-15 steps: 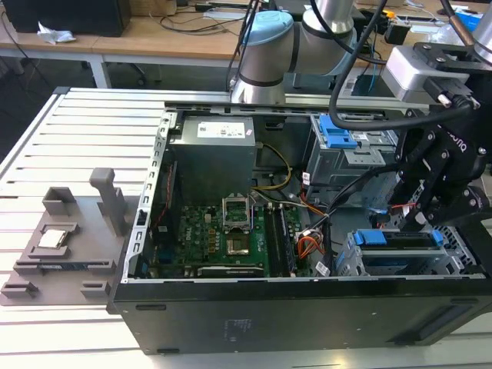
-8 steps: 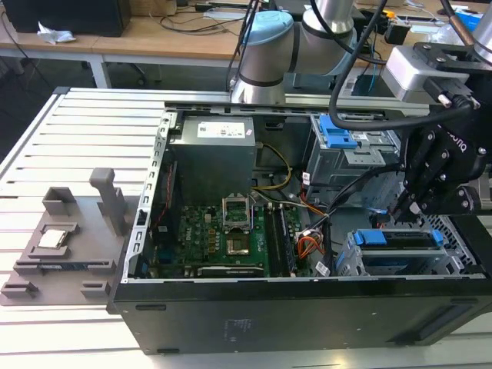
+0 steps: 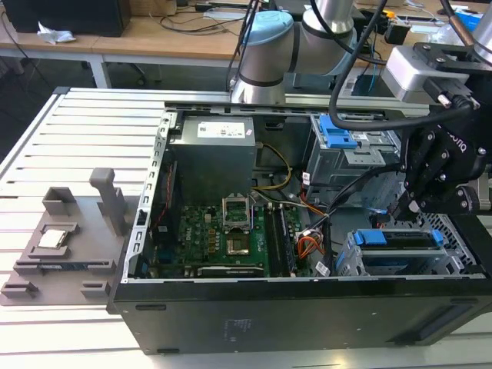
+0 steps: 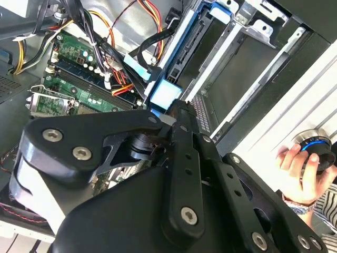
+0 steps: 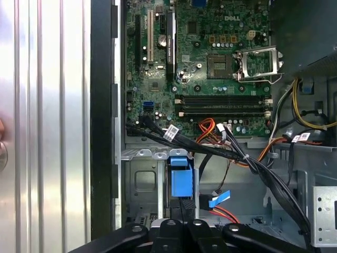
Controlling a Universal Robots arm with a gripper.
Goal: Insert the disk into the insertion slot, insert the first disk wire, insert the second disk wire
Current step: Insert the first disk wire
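Jaws drawn together; my gripper tips clear of blue block, not pinching it. Disk sits in insertion slot, near corner of case, exterior view's right, just below me.

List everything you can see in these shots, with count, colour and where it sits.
computer case: one, black, open, on the table
table: one, silver, slatted
motherboard: one, green, inside the case
power supply: one, grey, beside the motherboard
disk: one, blue-framed, in the insertion slot
insertion slot: one, silver cage, exterior view's right
drive bay: one, grey with blue latch, behind the cage
fixture tray: one, grey, exterior view's left
hand: one, on a black-and-blue knob
arm: one, grey and light blue, behind the case
gripper: one, black, just above the disk
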